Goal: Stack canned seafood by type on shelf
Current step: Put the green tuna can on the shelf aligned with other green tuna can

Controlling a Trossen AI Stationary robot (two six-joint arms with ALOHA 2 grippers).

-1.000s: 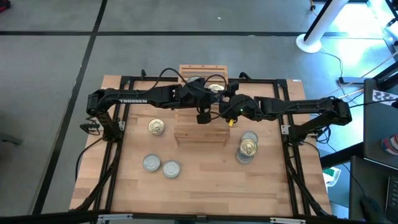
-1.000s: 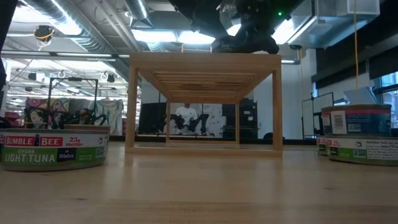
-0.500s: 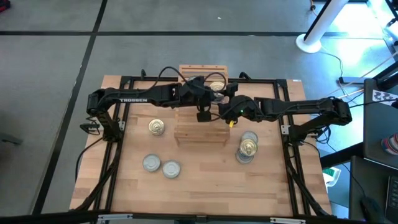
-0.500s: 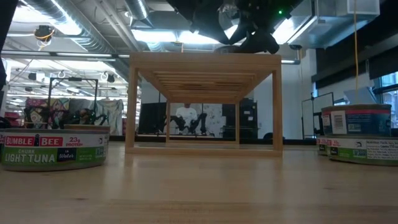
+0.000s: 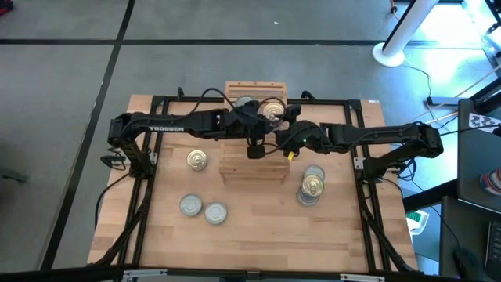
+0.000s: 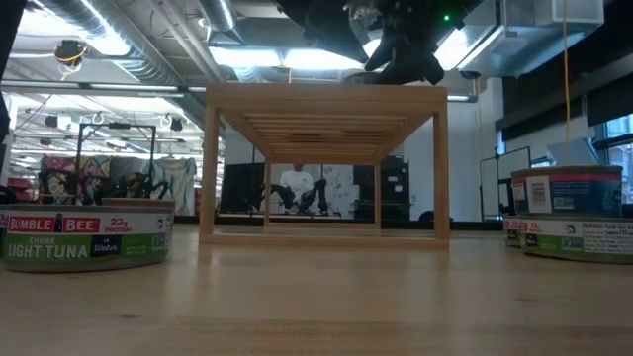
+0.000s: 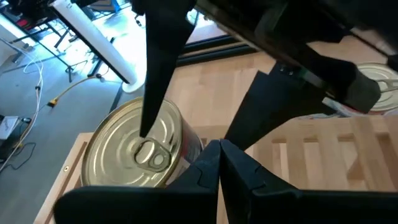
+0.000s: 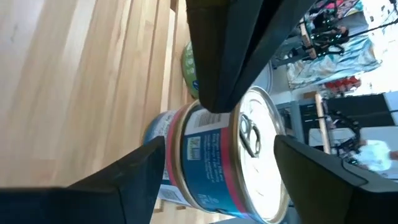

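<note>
Standing upright on shelf (image 5: 252, 166), gold-topped can (image 5: 272, 109), right end effector (image 5: 279, 117) released, left end effector (image 5: 262, 119) clenched

The left gripper (image 7: 219, 155) hangs above the slatted wooden shelf (image 7: 323, 155), its two dark fingers pressed together at their tips. Just beyond them a gold-topped can (image 7: 138, 149) with a pull tab stands on the shelf, flanked by the spread fingers (image 7: 163, 56) of the right gripper (image 7: 205, 112). What appears to be another can (image 7: 379, 78) shows partly behind the right arm. Grey floor and cables lie beyond.
</note>
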